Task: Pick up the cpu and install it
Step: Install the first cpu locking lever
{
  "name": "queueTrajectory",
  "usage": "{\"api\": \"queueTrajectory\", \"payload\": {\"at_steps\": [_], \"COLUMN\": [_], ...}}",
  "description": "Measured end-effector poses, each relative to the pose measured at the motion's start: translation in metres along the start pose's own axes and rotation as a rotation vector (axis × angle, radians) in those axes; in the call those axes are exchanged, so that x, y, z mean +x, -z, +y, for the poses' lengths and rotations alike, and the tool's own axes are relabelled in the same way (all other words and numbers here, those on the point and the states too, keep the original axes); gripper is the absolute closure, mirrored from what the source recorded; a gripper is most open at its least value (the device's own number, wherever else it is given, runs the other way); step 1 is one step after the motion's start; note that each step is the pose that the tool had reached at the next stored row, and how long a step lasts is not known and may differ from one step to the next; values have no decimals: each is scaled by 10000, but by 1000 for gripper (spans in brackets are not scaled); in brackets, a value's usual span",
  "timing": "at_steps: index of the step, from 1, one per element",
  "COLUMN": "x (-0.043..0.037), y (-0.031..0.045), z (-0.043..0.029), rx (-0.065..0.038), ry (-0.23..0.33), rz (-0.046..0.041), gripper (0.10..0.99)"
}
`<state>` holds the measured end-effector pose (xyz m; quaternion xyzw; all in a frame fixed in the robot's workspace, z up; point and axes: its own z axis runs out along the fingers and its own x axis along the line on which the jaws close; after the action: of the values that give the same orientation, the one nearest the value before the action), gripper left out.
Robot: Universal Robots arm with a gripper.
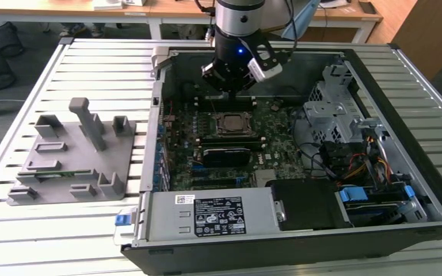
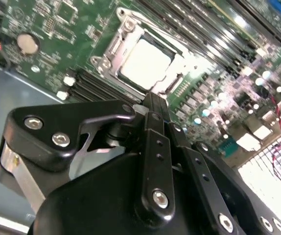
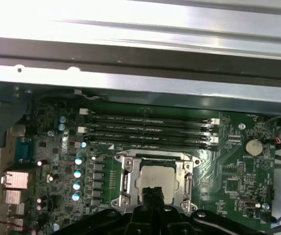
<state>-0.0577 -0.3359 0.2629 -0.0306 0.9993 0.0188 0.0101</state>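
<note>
One cpu (image 3: 157, 178) seated in socket (image 3: 125, 182); gripper (image 3: 152, 197) above it, closed, holding nothing.

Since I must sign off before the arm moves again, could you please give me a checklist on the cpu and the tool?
1. cpu lying inside the socket frame: ok.
2. cpu flat and fully seated: cannot tell.
3. socket frame latched down: cannot tell.
4. tool above the board, near the socket frame: ok.
5. grey fixture outside the case, at the exterior view's left: ok.
</note>
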Motion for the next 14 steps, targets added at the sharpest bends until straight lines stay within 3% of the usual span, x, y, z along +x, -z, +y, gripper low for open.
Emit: {"api": "queueTrajectory", "payload": {"at_steps": [4, 14], "x": [122, 300], "y": [1, -6], "z": [8, 24], "rx": [-1, 2], "ry": [0, -139], "rz": [-2, -6], "gripper": [980, 980]}}
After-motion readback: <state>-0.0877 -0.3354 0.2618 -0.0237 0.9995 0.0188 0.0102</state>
